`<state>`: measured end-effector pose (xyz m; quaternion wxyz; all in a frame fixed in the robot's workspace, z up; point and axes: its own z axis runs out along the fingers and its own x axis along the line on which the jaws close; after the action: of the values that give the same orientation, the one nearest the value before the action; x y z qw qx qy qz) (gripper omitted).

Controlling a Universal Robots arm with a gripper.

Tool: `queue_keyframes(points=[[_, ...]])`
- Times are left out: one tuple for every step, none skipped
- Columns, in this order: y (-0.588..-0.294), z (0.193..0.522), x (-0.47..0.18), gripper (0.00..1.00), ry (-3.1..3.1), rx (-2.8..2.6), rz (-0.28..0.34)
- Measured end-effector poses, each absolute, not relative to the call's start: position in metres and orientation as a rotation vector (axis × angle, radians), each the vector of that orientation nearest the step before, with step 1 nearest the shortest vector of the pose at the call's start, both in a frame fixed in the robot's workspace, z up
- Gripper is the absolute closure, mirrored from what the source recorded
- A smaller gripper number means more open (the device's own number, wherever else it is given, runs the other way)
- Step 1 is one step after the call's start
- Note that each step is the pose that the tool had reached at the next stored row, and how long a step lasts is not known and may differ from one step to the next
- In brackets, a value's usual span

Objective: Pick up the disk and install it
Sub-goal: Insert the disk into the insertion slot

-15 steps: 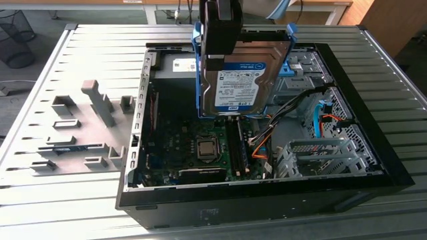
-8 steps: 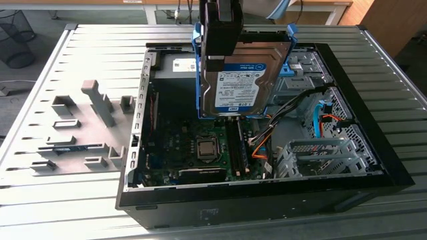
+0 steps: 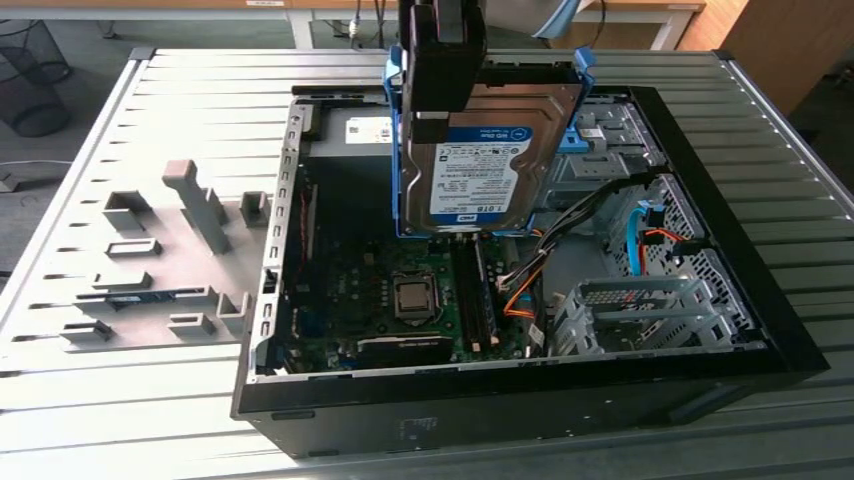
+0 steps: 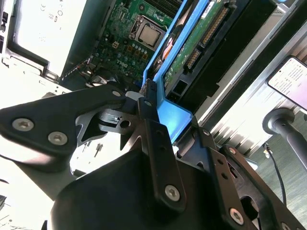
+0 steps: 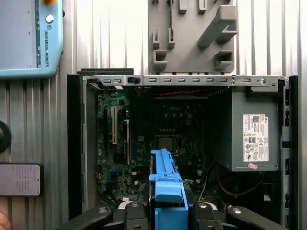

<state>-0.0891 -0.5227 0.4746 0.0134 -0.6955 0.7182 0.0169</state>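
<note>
Beneath the pincer (image 3: 445, 118) hangs the disk (image 3: 470, 175), held upright by its blue frame and lifted clear above the open computer case (image 3: 731, 235), touching nothing else. The exterior view shows its labelled silver face, with the pincer clenched on the frame's upper edge. The second wrist view shows the other side: the disk's green circuit board and connector (image 4: 194, 52), and the black fingers (image 4: 152, 108) pressed against the blue frame from both sides. In the first wrist view the disk (image 5: 168, 179) appears edge-on as a narrow blue strip running away from the pincer (image 5: 168, 211), over the circuit board (image 5: 115, 139) and close to the processor (image 5: 165, 143). That view also shows a grey box with a white sticker (image 5: 249, 136) filling one end of the case, plus a phone (image 5: 19, 179) and a control tablet (image 5: 29, 38) lying on the slatted desk (image 5: 86, 38) outside the case wall. The exterior view adds a metal cage (image 3: 641, 310) and loose cables (image 3: 527, 285) low in the case, off to one side of the pincer, and a grey holder plate (image 3: 154, 260) on the desk well away. Open space surrounds the disk on every side; the case rim lies below it.
</note>
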Motion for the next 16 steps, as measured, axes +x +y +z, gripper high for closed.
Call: queue_keyframes(points=[[-0.523,0.475,-0.089,0.63,2.237,-2.167,0.053],[-0.523,0.475,-0.089,0.63,2.237,-2.167,0.053],[-0.523,0.475,-0.088,0.63,2.237,-2.167,0.053],[-0.523,0.475,-0.086,0.63,2.237,-2.167,0.053],[-0.523,0.474,-0.082,0.63,2.237,-2.167,0.053],[-0.523,0.474,-0.08,0.63,2.237,-2.167,0.053],[-0.523,0.474,-0.08,0.63,2.237,-2.167,0.053],[-0.523,0.474,-0.08,0.63,2.237,-2.167,0.053],[-0.523,0.474,-0.08,0.63,2.237,-2.167,0.053],[-0.523,0.474,-0.08,0.63,2.237,-2.167,0.053],[-0.524,0.474,-0.079,0.63,2.237,-2.167,0.053],[-0.525,0.474,-0.079,0.63,2.237,-2.167,0.053],[-0.527,0.474,-0.079,0.63,2.237,-2.167,0.053],[-0.529,0.474,-0.079,0.63,2.237,-2.167,0.053],[-0.532,0.474,-0.079,0.63,2.237,-2.167,0.053],[-0.535,0.474,-0.079,0.63,2.237,-2.167,0.053]])
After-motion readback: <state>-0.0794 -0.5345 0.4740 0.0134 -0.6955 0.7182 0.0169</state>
